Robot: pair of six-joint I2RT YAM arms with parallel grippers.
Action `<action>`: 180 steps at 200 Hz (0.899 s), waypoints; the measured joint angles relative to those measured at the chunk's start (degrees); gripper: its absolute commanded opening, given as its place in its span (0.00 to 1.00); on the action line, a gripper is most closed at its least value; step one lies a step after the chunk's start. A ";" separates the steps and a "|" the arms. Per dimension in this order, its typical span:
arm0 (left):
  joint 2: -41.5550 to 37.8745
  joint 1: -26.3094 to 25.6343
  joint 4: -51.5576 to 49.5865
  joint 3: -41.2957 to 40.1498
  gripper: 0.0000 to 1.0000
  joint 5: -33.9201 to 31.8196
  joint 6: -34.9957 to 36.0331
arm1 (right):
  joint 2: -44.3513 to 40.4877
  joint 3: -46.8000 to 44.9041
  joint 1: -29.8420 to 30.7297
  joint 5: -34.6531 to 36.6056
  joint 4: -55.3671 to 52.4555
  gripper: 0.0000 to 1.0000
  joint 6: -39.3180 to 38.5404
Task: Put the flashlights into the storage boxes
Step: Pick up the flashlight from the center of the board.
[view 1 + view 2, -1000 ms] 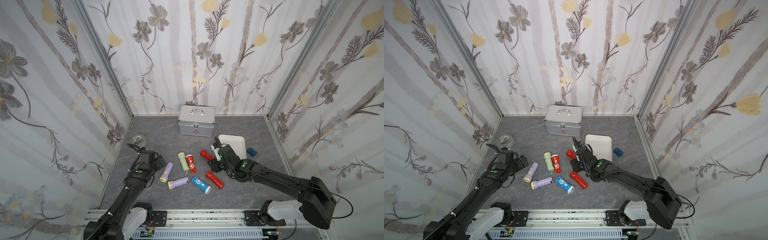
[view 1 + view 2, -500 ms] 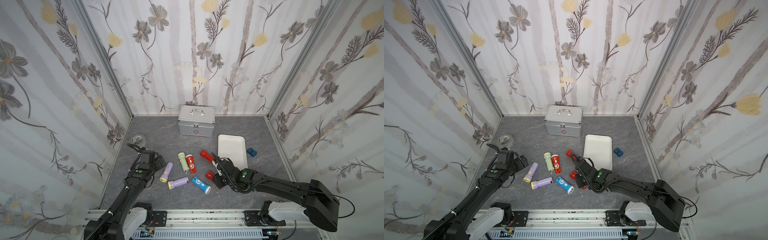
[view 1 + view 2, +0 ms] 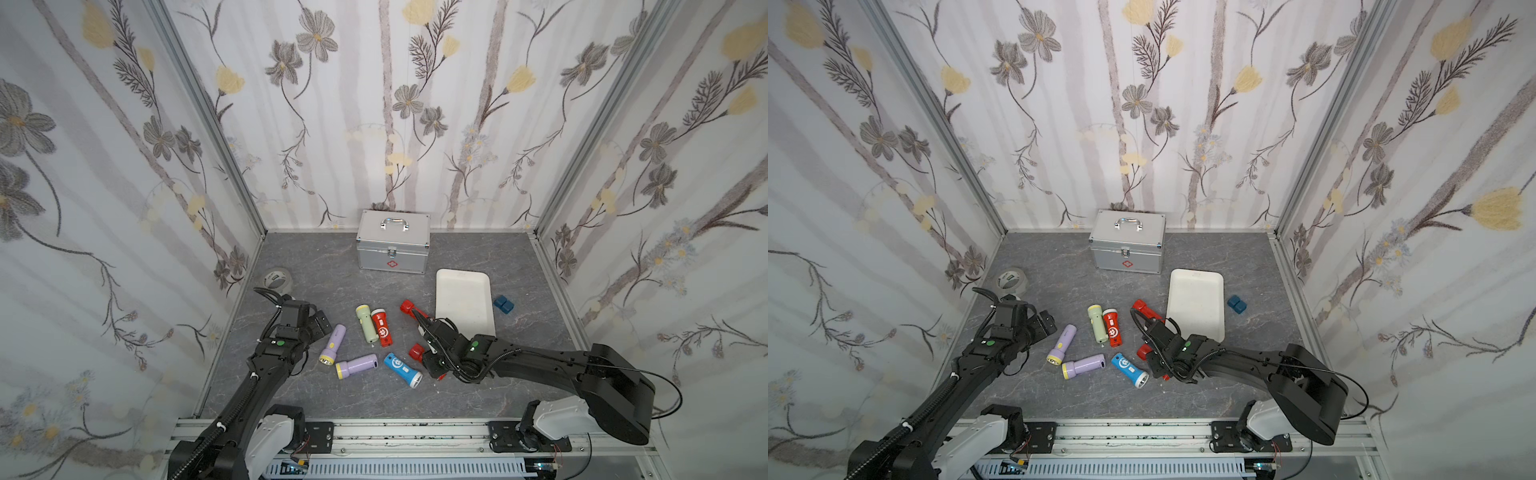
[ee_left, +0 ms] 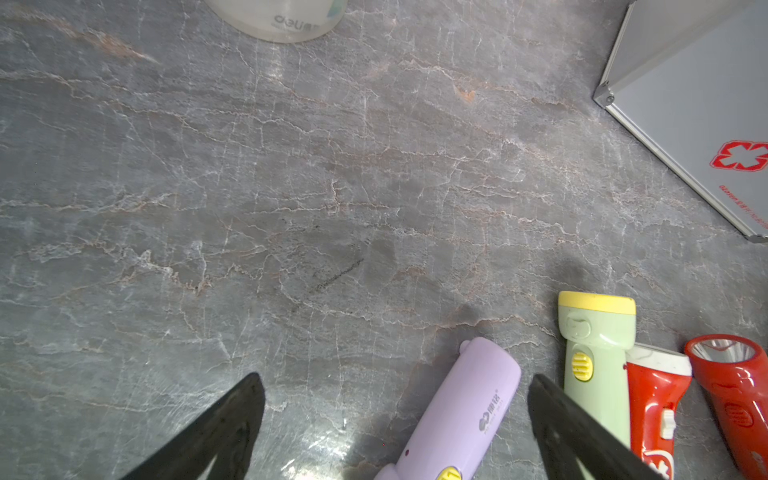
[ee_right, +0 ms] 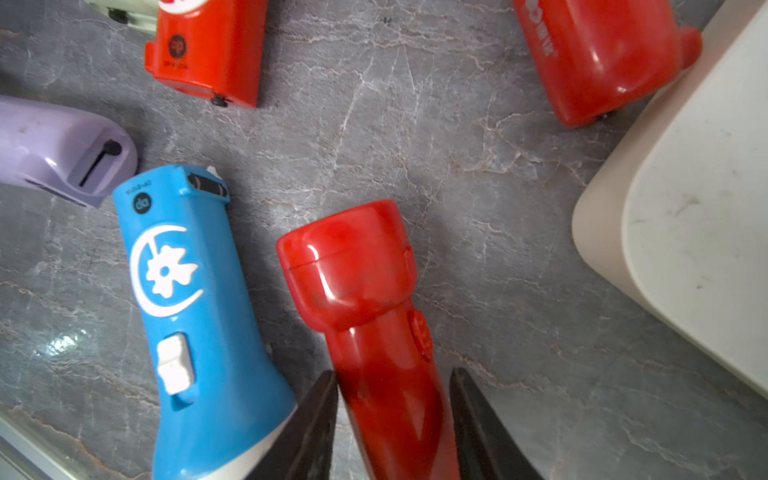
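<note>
— Straddling the plain red flashlight (image 5: 349, 270), that right tool (image 5: 392, 374), toward the worktop's (image 3: 374, 399) front edge, just short of the white tray (image 3: 463, 299).
— Left tool (image 4: 397, 376)'s spread wide over a lilac flashlight (image 4: 457, 407).

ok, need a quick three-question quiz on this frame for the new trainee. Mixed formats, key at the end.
1. True or false: the white tray already holds a flashlight.
2. Which flashlight does the right end effector straddle? A) blue flashlight B) plain red flashlight C) pale green flashlight
3. How many lilac flashlights lie on the table?

Key: 1 false, nothing is in the tray. 2 B. 3 two.
</note>
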 measured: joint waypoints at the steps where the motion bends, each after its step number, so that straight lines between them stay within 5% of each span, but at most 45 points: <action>1: 0.02 0.00 0.00 0.00 1.00 0.00 0.00 | 0.07 0.02 0.00 0.04 -0.02 0.49 0.00; 45: 0.22 0.02 0.00 0.00 1.00 0.00 -0.07 | 3.98 0.61 0.20 1.18 0.28 0.49 -1.09; 108: 0.33 0.09 -0.04 0.13 1.00 -0.26 -0.20 | 5.38 4.17 2.14 5.27 -0.85 0.34 -1.42; 180: -2.82 1.01 3.34 -3.17 1.00 2.82 -5.27 | -11.78 7.04 0.26 10.78 -4.15 0.29 3.48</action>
